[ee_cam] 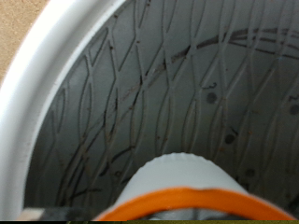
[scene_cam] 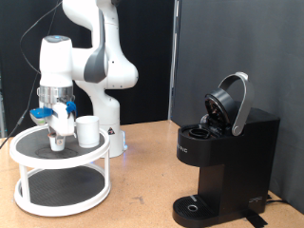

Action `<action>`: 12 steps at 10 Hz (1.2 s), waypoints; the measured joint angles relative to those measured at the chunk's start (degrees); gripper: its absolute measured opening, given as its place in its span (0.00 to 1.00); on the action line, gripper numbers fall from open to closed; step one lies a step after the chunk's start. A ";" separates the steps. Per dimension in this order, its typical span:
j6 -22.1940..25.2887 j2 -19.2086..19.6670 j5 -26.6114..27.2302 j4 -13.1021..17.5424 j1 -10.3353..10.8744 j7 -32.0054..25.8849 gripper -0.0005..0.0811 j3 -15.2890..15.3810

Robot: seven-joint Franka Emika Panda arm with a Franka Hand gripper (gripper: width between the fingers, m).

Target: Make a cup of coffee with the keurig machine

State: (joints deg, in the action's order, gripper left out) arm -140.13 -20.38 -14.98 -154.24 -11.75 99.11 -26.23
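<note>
- Exterior view, gripper (scene_cam: 59, 133): lowered over the upper tier of a white two-tier round rack (scene_cam: 28, 144) at the exterior view's left. White fingers point down and end a little above the dark shelf surface. They are closed on a small white pod.
- Wrist view: a rounded pale object with an orange rim (ee_cam: 182, 191) is held directly below the camera: the pod. Behind it, dark patterned matting and the rack's white rim.
- The cup (scene_cam: 87, 131): upright on the same tier, just beside the gripper on the side nearer the machine. Not held.
- The keurig machine (scene_cam: 223, 161): on the tabletop at the exterior view's right, well apart from the rack. Lid raised, brew chamber exposed; the round drip base holds no cup.
- Risks, as judged: the cup stands close to the fingers, so a sideways sweep could tip it or push it off the tier. The rack looks light; pressing down off-centre might tilt it.
</note>
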 joint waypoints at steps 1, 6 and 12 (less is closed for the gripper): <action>2.19 -1.18 0.83 1.02 0.00 -0.21 0.42 -0.01; 9.47 -6.15 3.75 4.96 -0.01 -1.29 0.42 0.00; 19.96 -6.34 27.81 10.25 8.19 -6.27 0.42 -1.52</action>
State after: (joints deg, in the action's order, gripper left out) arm -120.17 -26.72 12.83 -143.99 -3.56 92.84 -27.74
